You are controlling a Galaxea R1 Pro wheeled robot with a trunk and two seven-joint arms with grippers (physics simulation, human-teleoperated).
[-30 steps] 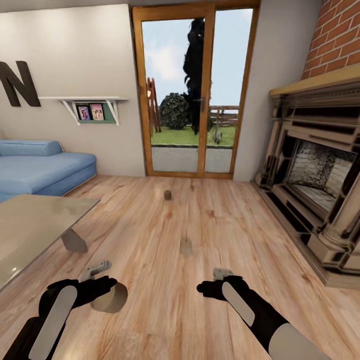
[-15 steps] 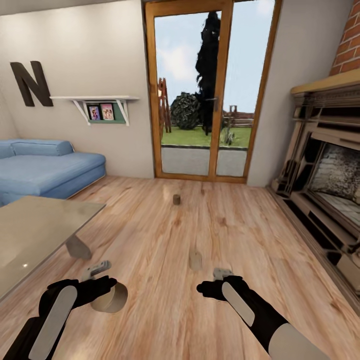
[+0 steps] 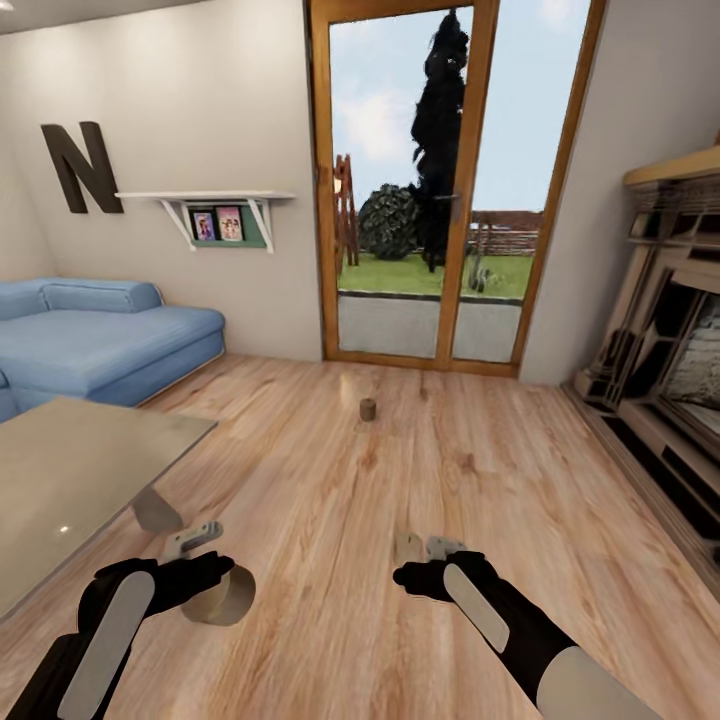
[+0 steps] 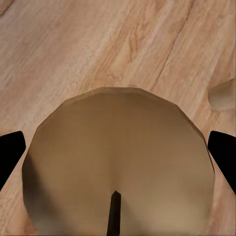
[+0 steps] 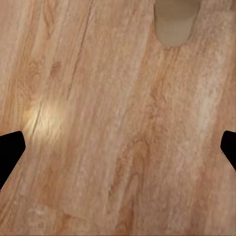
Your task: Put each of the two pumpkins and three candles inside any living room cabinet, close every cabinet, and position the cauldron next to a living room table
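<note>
the table stands at the left before the sofa, one candle on the floor just ahead of the right gripper, another candle farther toward the glass door.

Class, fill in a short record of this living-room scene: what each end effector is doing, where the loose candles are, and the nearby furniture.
left end effector: shut on held candle
right end effector: open, nothing between its fingers
near candle: on the floor, just ahead of the right end effector
far candle: on the floor, toward the glass door
coffee table: at left
sofa: blue, behind the table
</note>
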